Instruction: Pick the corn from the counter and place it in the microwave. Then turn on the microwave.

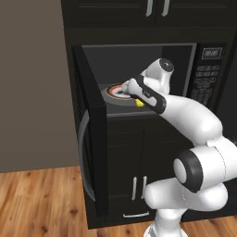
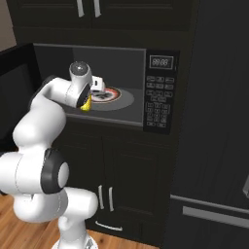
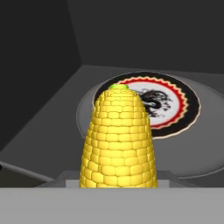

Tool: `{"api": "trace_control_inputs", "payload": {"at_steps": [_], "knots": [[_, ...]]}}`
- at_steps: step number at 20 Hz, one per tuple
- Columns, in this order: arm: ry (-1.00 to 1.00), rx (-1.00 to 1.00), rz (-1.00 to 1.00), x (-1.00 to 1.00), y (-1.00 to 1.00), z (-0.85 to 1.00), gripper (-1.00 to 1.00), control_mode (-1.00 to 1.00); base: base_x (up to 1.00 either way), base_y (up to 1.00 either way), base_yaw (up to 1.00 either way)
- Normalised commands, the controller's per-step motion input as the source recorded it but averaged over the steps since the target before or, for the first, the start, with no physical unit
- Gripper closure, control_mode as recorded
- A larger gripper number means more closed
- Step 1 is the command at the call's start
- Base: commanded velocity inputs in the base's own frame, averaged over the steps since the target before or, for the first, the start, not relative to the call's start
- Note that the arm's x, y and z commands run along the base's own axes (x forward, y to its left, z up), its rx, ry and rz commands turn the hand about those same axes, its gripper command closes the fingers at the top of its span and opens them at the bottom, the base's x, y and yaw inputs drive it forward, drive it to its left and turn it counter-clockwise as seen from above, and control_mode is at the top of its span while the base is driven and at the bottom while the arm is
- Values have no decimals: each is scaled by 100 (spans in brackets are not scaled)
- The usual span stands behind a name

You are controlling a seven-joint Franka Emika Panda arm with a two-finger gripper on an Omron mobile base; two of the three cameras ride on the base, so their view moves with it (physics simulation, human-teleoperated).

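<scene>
The yellow corn [image 3: 118, 140] is held in my gripper [image 1: 135, 99], which is shut on it, green tip pointing at the turntable. The corn [image 1: 139, 103] hangs just inside the microwave opening, in front of the red-ringed plate [image 3: 175, 105] and above the cavity floor. From the right side, the corn [image 2: 86, 105] shows below my gripper [image 2: 90, 99], near the plate [image 2: 114, 95]. The microwave door [image 1: 90, 139] stands swung wide open to the left. The corn hides my fingertips in the hand view. The counter is out of view.
The keypad with its display [image 2: 158, 97] sits right of the cavity. The curved silver door handle [image 1: 82, 152] juts out at the left. Black cabinets [image 1: 134, 185] lie below and a dark tall panel [image 2: 214, 121] stands to the right. The floor is wood [image 1: 41, 203].
</scene>
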Motion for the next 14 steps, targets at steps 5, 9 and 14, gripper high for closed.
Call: {"api": "trace_control_inputs", "payload": {"at_steps": [5, 9, 14], "knots": [[0, 0, 0, 24, 0, 0, 100, -100, 0, 0, 0], [-5, 0, 0, 11, 1, -5, 100, -100, 0, 0, 0], [-7, 0, 0, 19, 0, -2, 100, -100, 0, 0, 0]]}}
